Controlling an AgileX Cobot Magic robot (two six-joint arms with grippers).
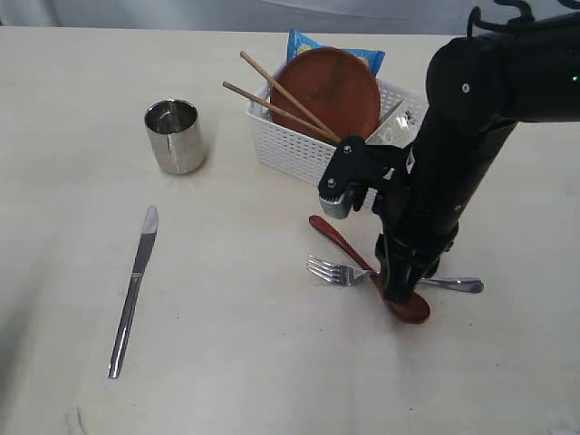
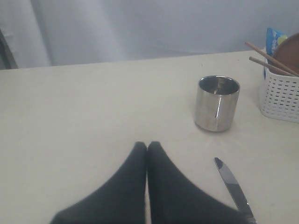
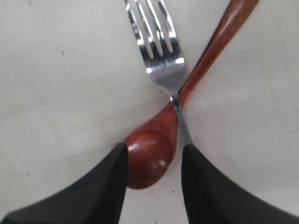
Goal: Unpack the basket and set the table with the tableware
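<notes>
1. Near the right front of the bench (image 1: 236,362), the right gripper (image 3: 154,148) points down at the surface with its jaws apart, holding nothing.
2. Below those jaws lies the bowl of the wooden spoon (image 3: 149,161), flat on the bench; the fingers are still above it.
3. The fork (image 3: 159,51) is crossed with the spoon, its neck lying over the spoon's handle and its tines pointing away from the gripper.
4. The left gripper (image 2: 147,145) hovers over the bench's left part with its jaws pressed together and nothing between them.
5. The knife (image 1: 134,290) lies flat on the left, well apart from the fork and spoon.
6. The steel cup (image 1: 174,136) stands upright beyond the knife, near the basket (image 1: 290,145) but not touching it.
7. The white basket sits at the back of the bench, just behind the right arm.
8. Inside it the brown plate (image 1: 326,91) stands tilted on edge, and the chopsticks (image 1: 281,95) lean across it, their ends jutting out over the rim toward the cup.
9. A blue snack packet (image 1: 304,43) shows behind the plate.
</notes>
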